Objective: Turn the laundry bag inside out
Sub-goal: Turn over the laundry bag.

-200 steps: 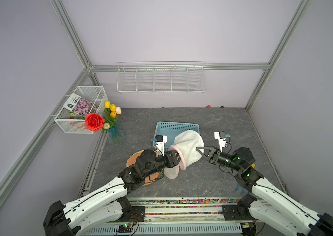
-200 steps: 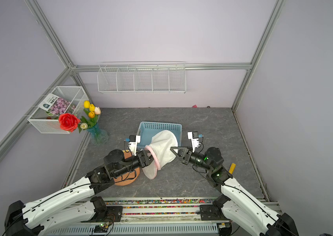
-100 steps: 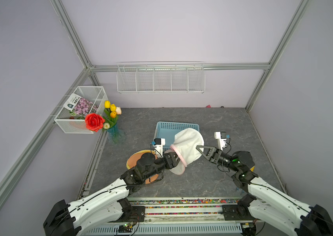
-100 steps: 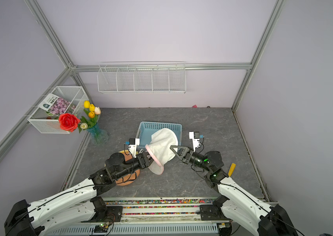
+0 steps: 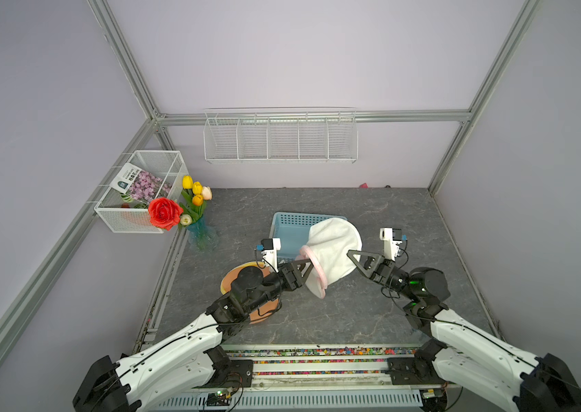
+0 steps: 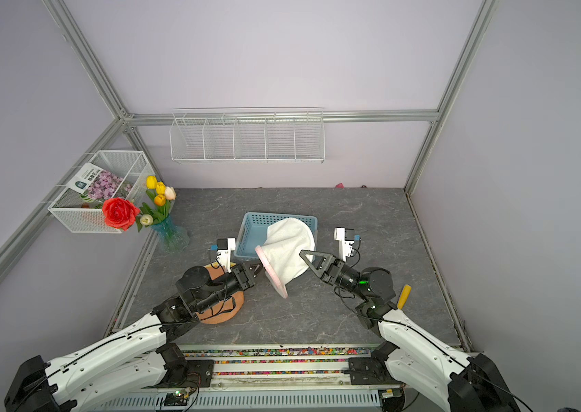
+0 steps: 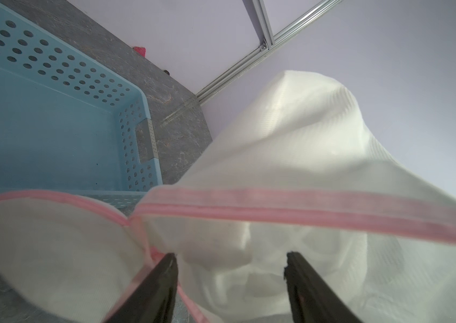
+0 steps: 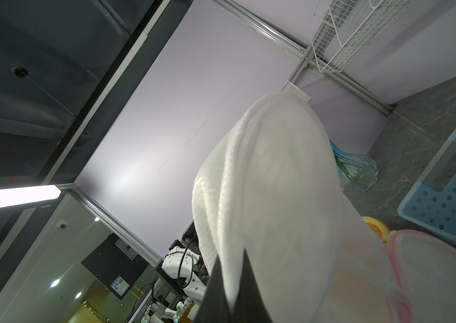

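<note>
The laundry bag (image 5: 335,246) (image 6: 287,246) is white mesh with a pink rim and hangs in the air over the near edge of the blue basket. My right gripper (image 5: 351,255) (image 8: 232,254) is shut on a fold of the bag's white fabric (image 8: 277,195) on its right side. My left gripper (image 5: 308,265) (image 7: 231,258) is open at the bag's mouth. Its two black fingers stand wide apart just under the pink rim (image 7: 305,215), with crumpled white mesh beyond them. The bag's mouth faces the left arm.
A blue perforated basket (image 5: 289,228) sits behind the bag. An orange round plate (image 5: 232,281) lies under the left arm. A glass vase of tulips (image 5: 199,232) stands at the left edge. A yellow object (image 6: 404,296) lies near the right arm.
The left gripper's jaws have opened wider at the bag's mouth. The bag has lifted a little and its pink rim hangs lower left, while the right gripper keeps its grip.
</note>
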You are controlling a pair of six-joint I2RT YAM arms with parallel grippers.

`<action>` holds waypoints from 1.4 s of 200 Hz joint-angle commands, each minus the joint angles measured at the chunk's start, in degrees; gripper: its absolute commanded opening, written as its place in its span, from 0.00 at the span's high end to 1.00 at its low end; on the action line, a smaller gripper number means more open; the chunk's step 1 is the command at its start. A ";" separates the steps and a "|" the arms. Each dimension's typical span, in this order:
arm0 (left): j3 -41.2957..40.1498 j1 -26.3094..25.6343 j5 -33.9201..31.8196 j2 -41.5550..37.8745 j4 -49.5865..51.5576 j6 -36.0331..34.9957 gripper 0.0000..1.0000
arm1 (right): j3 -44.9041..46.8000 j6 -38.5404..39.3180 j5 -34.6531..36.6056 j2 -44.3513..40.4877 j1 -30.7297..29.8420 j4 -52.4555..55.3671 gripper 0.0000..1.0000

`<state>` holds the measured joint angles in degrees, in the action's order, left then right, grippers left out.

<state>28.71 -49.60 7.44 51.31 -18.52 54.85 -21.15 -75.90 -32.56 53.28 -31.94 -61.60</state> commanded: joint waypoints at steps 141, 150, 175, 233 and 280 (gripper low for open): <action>-2.40 0.25 4.83 -4.90 -7.40 2.46 1.00 | 4.58 2.36 6.82 1.29 -4.42 4.13 1.00; -0.92 0.23 3.89 -5.73 -2.23 1.55 1.00 | 3.93 5.01 7.40 -0.98 -4.45 11.51 1.00; 5.57 0.29 2.55 -5.27 14.56 -1.25 1.00 | -0.91 15.78 9.63 -8.55 -4.52 38.60 0.71; 14.89 0.29 4.21 -1.65 34.12 -10.89 1.00 | -10.57 36.25 22.36 -24.52 -4.70 70.31 0.36; 21.80 -0.24 9.00 5.20 42.27 -18.05 1.00 | -23.18 47.97 18.14 -17.40 -7.02 80.24 0.36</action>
<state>46.26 -49.34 13.08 53.95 17.10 43.05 -38.39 -38.87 -13.74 30.59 -36.71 9.28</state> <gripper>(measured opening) 0.080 0.647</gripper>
